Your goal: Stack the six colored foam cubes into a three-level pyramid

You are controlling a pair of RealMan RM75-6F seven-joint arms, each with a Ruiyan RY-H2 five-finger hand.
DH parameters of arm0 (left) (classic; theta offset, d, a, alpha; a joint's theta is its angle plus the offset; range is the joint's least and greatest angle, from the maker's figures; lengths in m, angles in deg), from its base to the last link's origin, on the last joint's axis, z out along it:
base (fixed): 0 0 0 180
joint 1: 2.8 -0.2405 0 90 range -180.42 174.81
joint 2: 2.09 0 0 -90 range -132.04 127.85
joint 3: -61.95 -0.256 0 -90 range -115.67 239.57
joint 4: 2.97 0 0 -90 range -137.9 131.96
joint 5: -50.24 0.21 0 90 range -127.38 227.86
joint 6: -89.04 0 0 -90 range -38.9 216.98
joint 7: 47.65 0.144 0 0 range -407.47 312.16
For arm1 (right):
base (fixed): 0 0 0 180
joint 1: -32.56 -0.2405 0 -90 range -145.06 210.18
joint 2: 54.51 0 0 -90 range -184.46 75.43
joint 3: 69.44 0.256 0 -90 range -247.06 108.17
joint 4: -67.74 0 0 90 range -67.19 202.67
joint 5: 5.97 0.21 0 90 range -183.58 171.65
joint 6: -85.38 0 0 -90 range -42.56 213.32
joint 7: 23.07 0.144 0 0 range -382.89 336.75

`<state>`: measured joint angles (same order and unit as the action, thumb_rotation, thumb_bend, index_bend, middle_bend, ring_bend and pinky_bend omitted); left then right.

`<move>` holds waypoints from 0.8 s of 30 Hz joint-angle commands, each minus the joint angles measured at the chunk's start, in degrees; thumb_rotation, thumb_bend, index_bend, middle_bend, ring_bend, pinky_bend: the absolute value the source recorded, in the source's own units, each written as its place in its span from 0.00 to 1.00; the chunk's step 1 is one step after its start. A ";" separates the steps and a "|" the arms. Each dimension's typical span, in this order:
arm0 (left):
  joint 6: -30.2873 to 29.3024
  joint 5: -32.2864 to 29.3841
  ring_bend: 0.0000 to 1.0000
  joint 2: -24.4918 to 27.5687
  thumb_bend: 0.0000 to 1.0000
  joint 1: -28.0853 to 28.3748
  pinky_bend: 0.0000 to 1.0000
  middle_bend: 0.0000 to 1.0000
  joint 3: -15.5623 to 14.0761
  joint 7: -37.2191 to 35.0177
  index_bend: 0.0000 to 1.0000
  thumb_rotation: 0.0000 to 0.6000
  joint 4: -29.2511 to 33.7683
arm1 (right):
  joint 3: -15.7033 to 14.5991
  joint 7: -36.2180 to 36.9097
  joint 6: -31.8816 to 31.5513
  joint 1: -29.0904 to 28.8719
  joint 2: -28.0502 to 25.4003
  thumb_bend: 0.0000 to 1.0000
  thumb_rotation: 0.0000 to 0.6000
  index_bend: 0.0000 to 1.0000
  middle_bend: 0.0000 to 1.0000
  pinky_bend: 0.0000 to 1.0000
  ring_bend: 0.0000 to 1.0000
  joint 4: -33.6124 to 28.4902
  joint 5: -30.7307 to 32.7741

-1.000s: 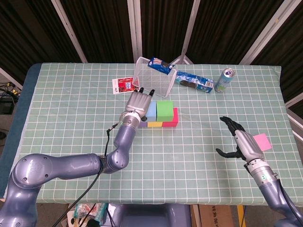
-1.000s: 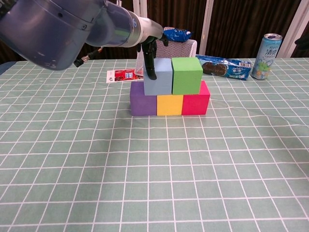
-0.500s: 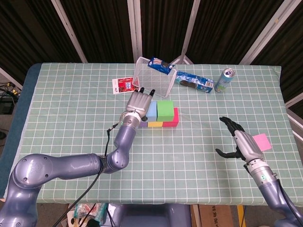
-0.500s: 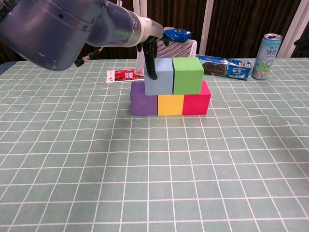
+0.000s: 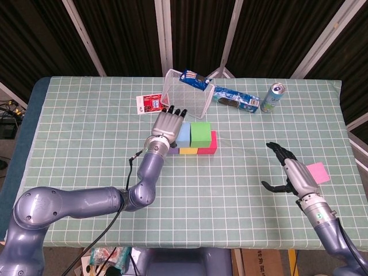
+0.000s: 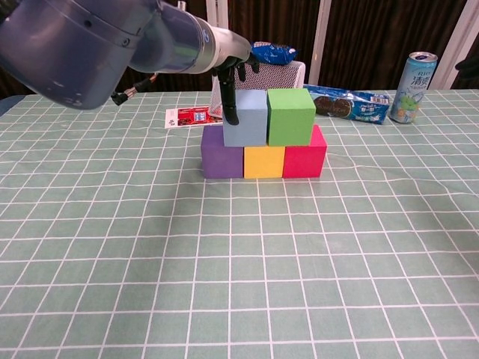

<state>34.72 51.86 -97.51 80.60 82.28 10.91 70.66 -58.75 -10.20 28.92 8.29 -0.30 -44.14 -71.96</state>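
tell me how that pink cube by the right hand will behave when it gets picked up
The pink cube is foam per the task, so probably light and slightly squashy under the fingers. Its flat faces mean it shouldn't roll. The right hand beside it is open.

Head view high, looking down — chest view low, close, level.
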 commanded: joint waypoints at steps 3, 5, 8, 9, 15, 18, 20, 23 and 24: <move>-0.18 -0.04 0.01 0.68 0.20 -0.39 0.13 0.07 0.02 -0.18 0.00 1.00 1.01 | -0.09 -0.05 0.03 0.01 -0.03 0.29 1.00 0.00 0.00 0.00 0.00 -0.09 -0.19; -0.49 0.09 0.00 1.31 0.19 -0.71 0.12 0.06 -0.05 -0.30 0.00 1.00 2.05 | -0.18 -0.20 0.13 -0.03 0.00 0.29 1.00 0.00 0.00 0.00 0.00 -0.12 -0.27; -1.33 0.55 0.00 2.51 0.19 -1.37 0.12 0.06 -0.10 -0.74 0.00 1.00 4.02 | -0.24 -0.39 0.27 -0.11 -0.02 0.29 1.00 0.00 0.00 0.00 0.00 -0.18 -0.16; -1.70 0.86 0.00 3.04 0.19 -1.71 0.12 0.06 -0.12 -1.05 0.00 1.00 4.86 | -0.25 -0.47 0.28 -0.13 -0.01 0.29 1.00 0.00 0.00 0.00 0.00 -0.18 -0.14; -4.51 4.32 0.00 7.58 0.19 -5.17 0.12 0.07 -0.34 -4.49 0.00 1.00 12.48 | -0.43 -1.19 -0.01 -0.09 0.15 0.29 1.00 0.00 0.00 0.00 0.00 -0.01 -0.13; -7.02 8.31 0.00 10.63 0.19 -8.23 0.12 0.07 -0.56 -8.02 0.00 1.00 18.10 | -0.62 -2.00 -0.13 -0.14 0.34 0.29 1.00 0.00 0.00 0.00 0.00 0.20 -0.04; -9.55 11.65 0.00 12.85 0.19 -10.90 0.12 0.07 -1.20 -10.66 0.00 1.00 22.38 | -0.81 -2.74 -0.09 -0.22 0.48 0.29 1.00 0.00 0.00 0.00 0.00 0.41 0.16; -13.75 16.79 0.00 16.44 0.18 -15.27 0.12 0.07 -2.70 -14.35 0.00 1.00 29.01 | -1.01 -3.96 -0.21 -0.34 0.69 0.29 1.00 0.00 0.00 0.00 0.00 0.71 0.56; -15.26 18.53 0.00 17.66 0.18 -16.85 0.12 0.07 -3.22 -15.69 0.00 1.00 31.09 | -1.07 -4.46 -0.37 -0.37 0.79 0.29 1.00 0.00 0.00 0.00 0.00 0.82 0.67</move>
<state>24.25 64.82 -84.15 68.75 80.76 -0.24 95.42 -59.70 -14.14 28.72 7.99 0.33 -43.50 -71.50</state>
